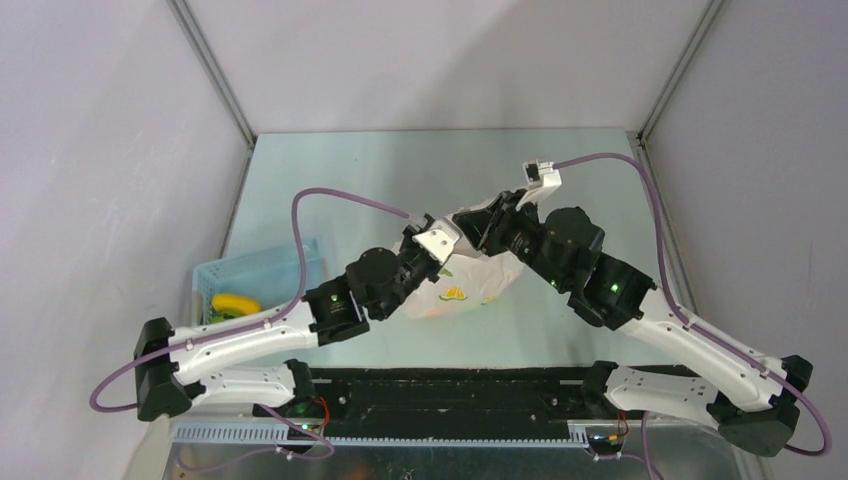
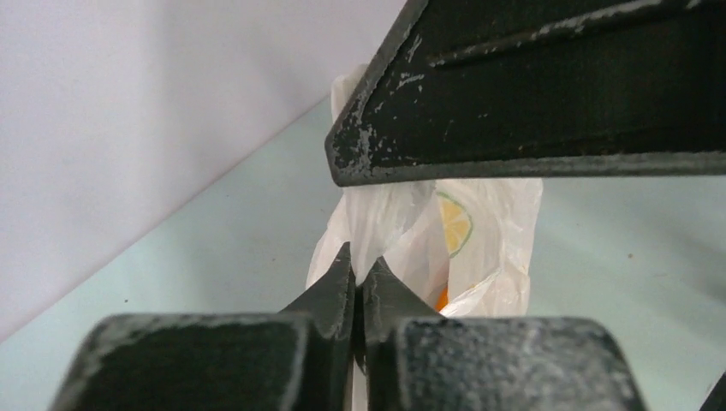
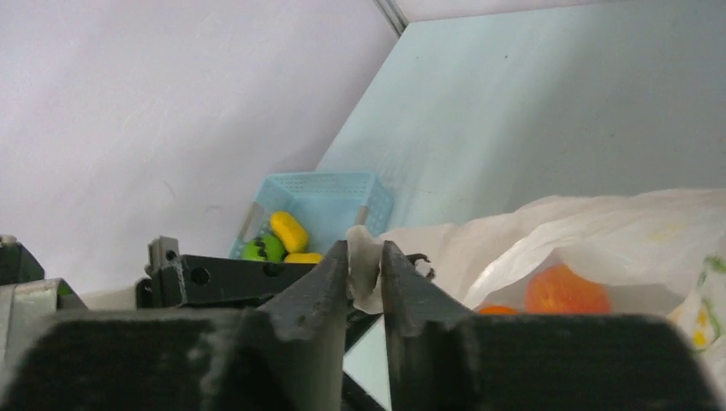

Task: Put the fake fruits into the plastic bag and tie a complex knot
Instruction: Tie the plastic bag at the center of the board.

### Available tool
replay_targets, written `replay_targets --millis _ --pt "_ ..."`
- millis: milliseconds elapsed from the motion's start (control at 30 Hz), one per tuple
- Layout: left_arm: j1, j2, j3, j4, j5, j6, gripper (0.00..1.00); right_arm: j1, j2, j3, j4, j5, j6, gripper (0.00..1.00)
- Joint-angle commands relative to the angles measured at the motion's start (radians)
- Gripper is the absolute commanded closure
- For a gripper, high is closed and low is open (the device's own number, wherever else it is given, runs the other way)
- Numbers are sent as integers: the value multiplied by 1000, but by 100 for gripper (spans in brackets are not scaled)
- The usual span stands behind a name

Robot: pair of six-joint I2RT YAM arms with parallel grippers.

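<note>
The bag (image 3: 599, 231) is thin, limp, slippery film: hold it by its top edge, where left gripper (image 2: 360, 278) pinches it.

walls (image 1: 100, 150): pale grey | tabletop (image 1: 350, 170): pale green | corner posts (image 1: 215, 70): metal

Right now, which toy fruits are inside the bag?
The orange ones, showing through the thin white bag. The yellow ones and the green one lie in the blue basket instead.
</note>
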Motion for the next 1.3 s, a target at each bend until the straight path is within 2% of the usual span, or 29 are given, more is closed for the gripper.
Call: replay_targets --millis 0,33,67,100,167,267,400,567,667,833,967,1267 --pt "76 -65 -1 -53 158 -130 99 -35 -16 46 46 -21 -96 64" --pt "91 -71 -2 -70 186 -150 100 -57 -21 47 44 -43 -120 50" --pt "118 -83 -3 -77 237 -186 100 -68 -33 47 39 -76 -173 43" --pt "130 -87 -1 -92 262 -204 100 -87 -51 46 37 -94 -200 30" --pt "174 -94 12 -119 336 -288 100 -115 -75 46 27 -149 -279 19" --pt "244 -97 31 -155 443 -364 100 -163 -114 45 -12 -217 -381 12" --pt "303 -93 51 -197 551 -439 100 -201 -174 45 -65 -288 -468 8" --pt "362 -99 65 -232 621 -502 100 -241 -216 40 -139 -197 -532 8" --pt "385 -103 66 -233 656 -531 100 -315 -246 -28 -114 -196 -531 9" --pt "414 -103 69 -239 699 -561 100 -438 -330 -210 53 -320 -475 9" --pt "432 -110 70 -247 718 -570 100 -491 -379 -349 195 -391 -477 9" --pt "464 -117 75 -277 770 -572 100 -572 -295 -516 511 -474 -509 13"
